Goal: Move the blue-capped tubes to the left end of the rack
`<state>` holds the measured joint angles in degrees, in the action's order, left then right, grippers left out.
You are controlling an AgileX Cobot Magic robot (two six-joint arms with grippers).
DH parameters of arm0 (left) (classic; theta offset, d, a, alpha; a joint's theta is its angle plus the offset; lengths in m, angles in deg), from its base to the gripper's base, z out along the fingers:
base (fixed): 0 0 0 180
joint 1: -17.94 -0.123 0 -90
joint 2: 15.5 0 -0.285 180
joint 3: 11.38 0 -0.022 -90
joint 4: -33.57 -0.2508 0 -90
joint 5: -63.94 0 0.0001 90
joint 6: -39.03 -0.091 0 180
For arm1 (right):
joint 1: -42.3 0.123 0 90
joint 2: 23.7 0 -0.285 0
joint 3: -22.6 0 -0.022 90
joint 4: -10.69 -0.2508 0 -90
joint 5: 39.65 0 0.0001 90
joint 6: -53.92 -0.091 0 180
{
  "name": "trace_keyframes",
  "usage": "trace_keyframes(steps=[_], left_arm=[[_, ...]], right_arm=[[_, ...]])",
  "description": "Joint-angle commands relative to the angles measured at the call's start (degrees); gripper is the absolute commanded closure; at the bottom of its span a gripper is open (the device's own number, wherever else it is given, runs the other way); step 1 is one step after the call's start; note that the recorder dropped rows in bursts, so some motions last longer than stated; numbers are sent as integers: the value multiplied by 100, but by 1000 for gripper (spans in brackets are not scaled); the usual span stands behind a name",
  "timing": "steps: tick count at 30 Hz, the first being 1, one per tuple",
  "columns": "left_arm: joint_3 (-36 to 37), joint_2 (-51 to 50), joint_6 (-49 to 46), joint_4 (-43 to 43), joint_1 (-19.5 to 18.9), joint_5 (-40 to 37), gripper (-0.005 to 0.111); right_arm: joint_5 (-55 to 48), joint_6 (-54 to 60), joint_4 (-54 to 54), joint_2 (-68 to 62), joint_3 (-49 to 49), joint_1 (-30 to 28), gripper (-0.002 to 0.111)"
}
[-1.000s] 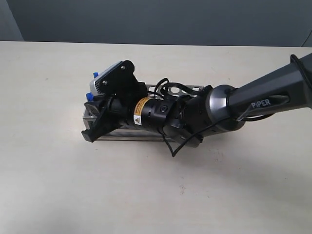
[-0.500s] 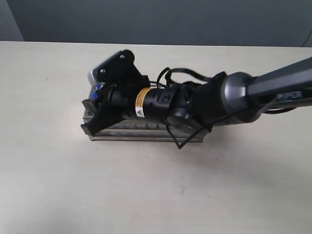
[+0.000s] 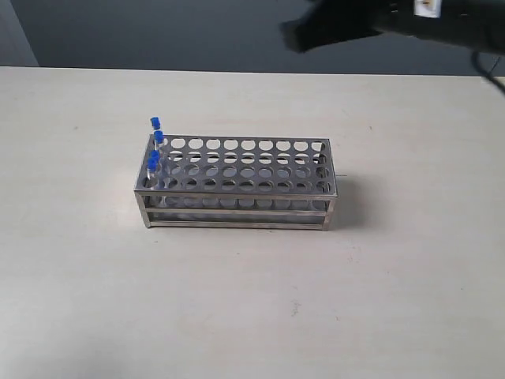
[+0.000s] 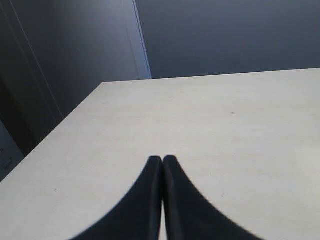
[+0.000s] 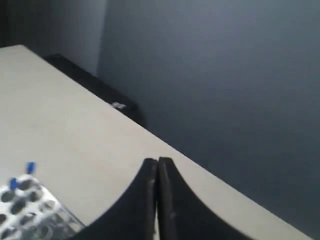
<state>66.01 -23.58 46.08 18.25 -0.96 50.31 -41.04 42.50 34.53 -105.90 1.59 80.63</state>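
At the left end of the rack (image 3: 237,183), in the outermost column of holes, the four blue-capped tubes (image 3: 154,158) stand upright, one behind the other across the short side. The rack lies on the desk (image 3: 237,300) with its long axis running left to right in the exterior view, and every other hole that I can see is empty.

The right tool (image 5: 157,162) is high above the far edge of the desk, to the right of the rack and well apart from it. Its two fingers are pressed together with nothing between them. From it the tubes lie down and to the left, at the farther end of the rack.

The left tool (image 4: 162,160) is also fully closed and holds nothing. Its camera shows only bare desk, so I cannot tell how near it is to the rack.

By my judgement no tube remains to be carried.

Half a second ago the right arm (image 3: 442,16) lay over the rack with its tool at the left end. It has now lifted away, and the tubes, then mostly hidden, are plainly visible.
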Motion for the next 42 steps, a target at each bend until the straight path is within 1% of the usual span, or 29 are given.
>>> trace_keyframes(steps=[1,4,6,8,13,15,17,20,30,32,37,40,42], left_arm=[[-18,30,22,-14,15,28,106],[-18,30,22,-14,15,28,106],[-18,30,22,-14,15,28,106],[-18,30,22,-14,15,28,106],[-18,30,22,-14,15,28,106],[-18,30,22,-14,15,28,106],[-18,30,22,-14,15,28,106],[-18,30,22,-14,15,28,106],[-18,30,22,-14,15,28,106],[-18,30,22,-14,15,28,106],[-18,30,22,-14,15,28,106],[-18,30,22,-14,15,28,106],[-18,30,22,-14,15,28,106]], right_arm=[[-110,33,-161,1064,-895,-891,108],[-22,33,-539,1934,-1462,-1304,108],[-210,33,-783,2500,-1830,-1451,108],[-442,25,-807,2938,-2141,-1504,108],[-1518,11,-692,4404,-2628,-1504,108],[-2277,11,-958,4805,-2653,-1504,108],[-2816,11,-1058,5111,-2653,-1504,108],[-3267,11,-1044,5477,-2653,-1504,108],[-3260,11,-831,6064,-2768,-1551,108],[-3260,11,-849,6278,-2873,-1885,108],[-3263,-16,-1115,7043,-3235,-3186,108],[-3263,-16,-1246,7391,-3454,-3674,108],[-3208,-16,-1283,7442,-3589,-3814,108]])
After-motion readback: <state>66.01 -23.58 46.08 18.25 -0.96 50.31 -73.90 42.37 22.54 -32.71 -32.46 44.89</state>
